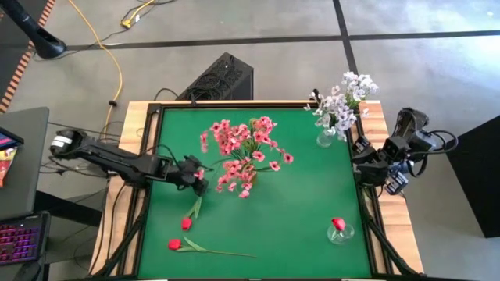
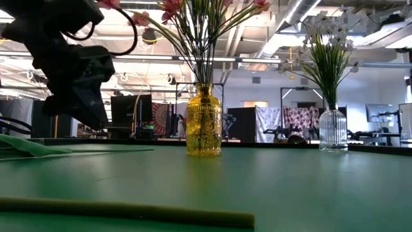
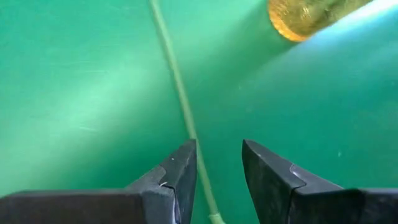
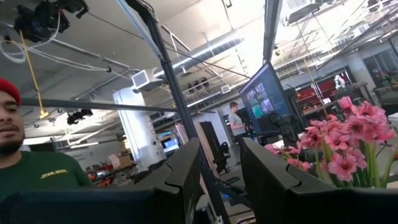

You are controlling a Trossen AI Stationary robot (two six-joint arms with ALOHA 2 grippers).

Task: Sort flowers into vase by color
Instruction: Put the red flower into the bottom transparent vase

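Pink, white and one red bud (image 1: pixel 337 224) are vased; two red buds (image 1: pixel 186 223) left. Left gripper (image 3: pixel 217 168) fingers spread over a stem; right gripper (image 4: pixel 221 168) fingers parted, empty.

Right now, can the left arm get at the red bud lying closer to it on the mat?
Probably yes. The left gripper hangs open right over that red bud's stem, which runs between its fingers, and nothing lies in the way.

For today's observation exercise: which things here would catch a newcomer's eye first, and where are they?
The big pink bouquet in the amber vase at mid-table stands out first. White flowers fill a clear vase at the far right corner. The left tool hovers open over a loose green stem.
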